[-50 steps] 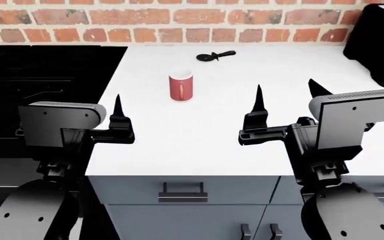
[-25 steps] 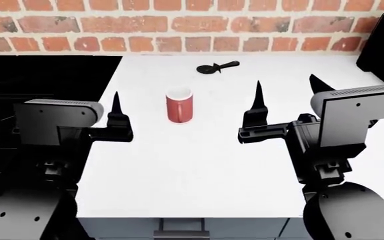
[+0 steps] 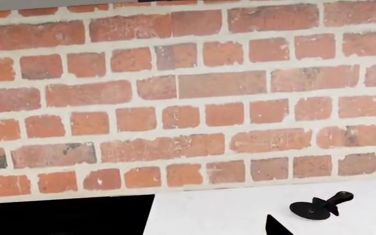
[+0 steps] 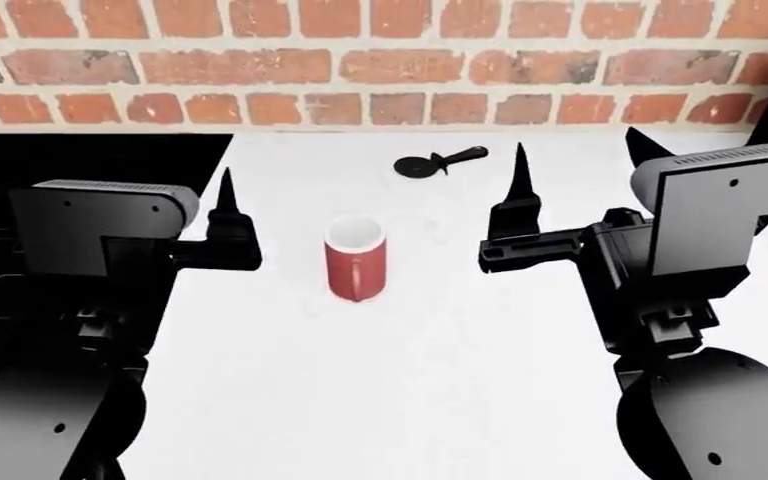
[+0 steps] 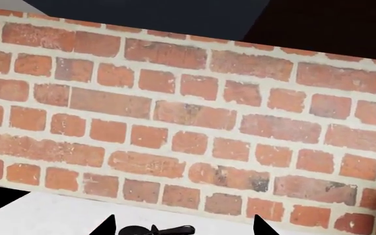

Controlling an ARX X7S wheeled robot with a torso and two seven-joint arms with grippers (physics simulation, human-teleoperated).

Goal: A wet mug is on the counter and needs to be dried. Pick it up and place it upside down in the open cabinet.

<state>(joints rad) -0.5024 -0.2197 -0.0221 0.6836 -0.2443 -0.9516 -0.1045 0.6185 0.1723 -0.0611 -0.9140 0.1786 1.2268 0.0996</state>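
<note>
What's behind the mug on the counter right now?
Behind the mug, toward the brick wall, a black round-headed utensil lies on the white counter. Nothing else shows between them; the mug's far side is hidden.

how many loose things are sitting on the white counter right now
2: the red mug mid-counter between both arms, and a black round-headed utensil behind it near the brick wall. More may lie outside view.

Red brick wall (image 4: 357,70) w/ pale mortar runs across the back. Black stovetop (image 4: 77,160) at left, butting the wall. Dark panel (image 5: 175,14) above brick. Light even, flat.
</note>
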